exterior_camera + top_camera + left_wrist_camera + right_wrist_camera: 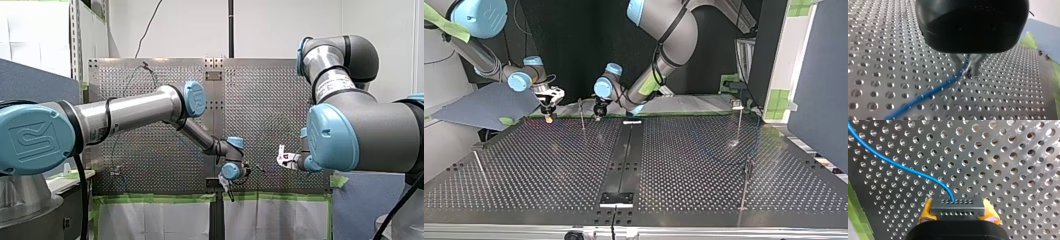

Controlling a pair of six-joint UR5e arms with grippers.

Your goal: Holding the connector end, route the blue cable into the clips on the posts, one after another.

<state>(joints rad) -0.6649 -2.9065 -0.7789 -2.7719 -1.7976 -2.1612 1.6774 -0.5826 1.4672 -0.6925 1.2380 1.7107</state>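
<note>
Yellow-padded right hand (958, 211) clamps the grey, hole-dotted connector (958, 207); metal-fingered left hand (966, 66) pinches the thin blue cable (930, 90).

A thin post (581, 114) stands upright between my right arm's fingers (926, 210) and my left arm's fingers (957, 62) in the top view. The blue cable (930, 91) runs low over the surface (885, 50) from the left fingers pinching it. It also arcs ahead of the right fingers from the connector (958, 208) they clamp. To either side of it lies open surface.

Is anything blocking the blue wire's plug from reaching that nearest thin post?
Nothing visible does. My right tool holds the connector, and only perforated table lies between it and the post.
</note>
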